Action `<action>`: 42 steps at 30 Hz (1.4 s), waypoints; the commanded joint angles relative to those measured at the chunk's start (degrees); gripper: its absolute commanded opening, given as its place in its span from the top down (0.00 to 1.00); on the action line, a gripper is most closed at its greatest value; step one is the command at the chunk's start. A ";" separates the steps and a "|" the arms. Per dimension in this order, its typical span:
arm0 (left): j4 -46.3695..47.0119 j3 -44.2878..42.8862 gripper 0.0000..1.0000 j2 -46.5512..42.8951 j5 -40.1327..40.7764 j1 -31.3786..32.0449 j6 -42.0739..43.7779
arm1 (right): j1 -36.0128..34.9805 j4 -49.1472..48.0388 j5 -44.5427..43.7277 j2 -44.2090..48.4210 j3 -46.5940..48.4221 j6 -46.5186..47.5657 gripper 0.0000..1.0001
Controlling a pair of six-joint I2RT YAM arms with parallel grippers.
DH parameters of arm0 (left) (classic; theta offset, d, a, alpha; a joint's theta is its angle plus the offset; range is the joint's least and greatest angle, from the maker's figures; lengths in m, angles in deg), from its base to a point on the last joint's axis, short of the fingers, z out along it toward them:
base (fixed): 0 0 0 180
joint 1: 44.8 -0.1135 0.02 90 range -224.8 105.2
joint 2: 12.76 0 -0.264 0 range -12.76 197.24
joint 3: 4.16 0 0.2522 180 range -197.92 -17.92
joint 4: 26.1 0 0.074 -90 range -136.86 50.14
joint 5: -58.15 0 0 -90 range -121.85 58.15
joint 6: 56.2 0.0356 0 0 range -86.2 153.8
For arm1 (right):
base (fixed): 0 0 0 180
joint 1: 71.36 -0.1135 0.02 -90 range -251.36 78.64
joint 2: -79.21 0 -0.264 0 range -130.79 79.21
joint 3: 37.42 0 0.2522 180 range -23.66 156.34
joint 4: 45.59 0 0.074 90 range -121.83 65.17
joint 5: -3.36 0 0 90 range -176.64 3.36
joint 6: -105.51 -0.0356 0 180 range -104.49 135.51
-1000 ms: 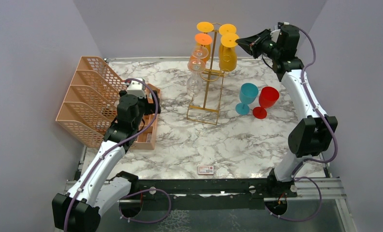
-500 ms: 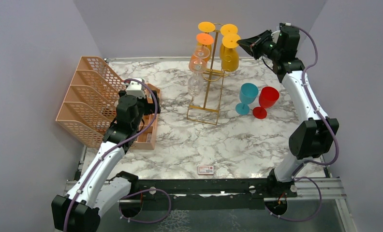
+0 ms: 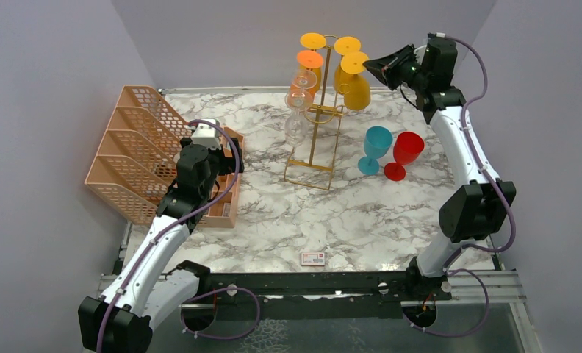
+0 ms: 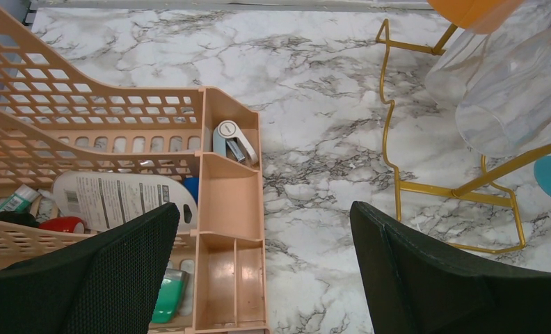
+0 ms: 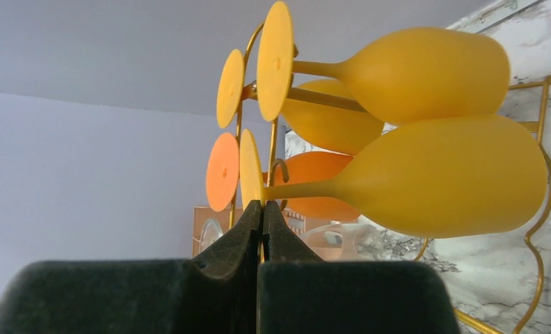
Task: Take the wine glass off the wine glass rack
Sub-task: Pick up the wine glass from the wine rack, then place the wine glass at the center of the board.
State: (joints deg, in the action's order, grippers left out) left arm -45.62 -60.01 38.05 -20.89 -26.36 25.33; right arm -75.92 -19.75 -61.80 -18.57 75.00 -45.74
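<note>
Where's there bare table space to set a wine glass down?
The open marble between the wine glass rack and the small card is bare. Crowded beside the teal glass and red glass, and around the organiser.

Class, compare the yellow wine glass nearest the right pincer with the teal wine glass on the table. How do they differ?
Colour: the yellow wine glass is yellow, the teal wine glass teal. Pose: the yellow wine glass hangs bowl down, foot up; the teal wine glass stands upright on its foot. Place: the yellow one is high at the wine glass rack, the teal one on the table. Both are opaque stemmed glasses.
</note>
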 commanded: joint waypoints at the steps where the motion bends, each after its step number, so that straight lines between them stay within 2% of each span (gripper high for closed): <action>1: 0.54 0.48 0.01 0.14 -0.84 -0.17 0.20 | -0.10 2.15 -3.69 1.90 2.66 3.29 0.99; 8: 0.44 0.50 0.01 -0.10 -1.20 -0.16 0.12 | -0.10 3.03 -4.92 2.82 2.38 4.70 0.99; 17: 0.48 0.51 0.01 -0.66 -1.10 -0.18 0.12 | -0.10 1.74 -6.52 8.38 -1.71 7.45 0.99; 21: 0.36 0.51 0.01 -0.88 -0.75 -0.19 0.10 | -0.10 1.89 -2.46 13.38 -4.70 11.06 0.99; 26: 0.37 0.60 0.01 -0.91 -0.78 -0.13 0.04 | -0.10 1.90 -2.04 22.90 -13.03 14.70 0.99; 31: 0.18 0.44 0.01 -0.29 -1.49 -0.18 0.09 | -0.10 -0.78 8.33 32.58 -21.93 17.33 0.99; 35: 0.03 0.42 0.01 -0.28 -0.91 -0.10 0.08 | -0.11 -5.08 18.66 38.98 -30.34 13.59 0.99; 42: 0.28 0.08 0.01 0.35 -4.92 -0.21 0.49 | -0.12 6.44 26.24 45.38 -36.32 21.78 0.99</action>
State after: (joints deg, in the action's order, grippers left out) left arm -45.95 -59.98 38.18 -21.98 -26.36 25.33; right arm -75.92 -19.32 -43.24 24.36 40.90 -29.83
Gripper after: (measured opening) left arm 0.987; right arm 0.015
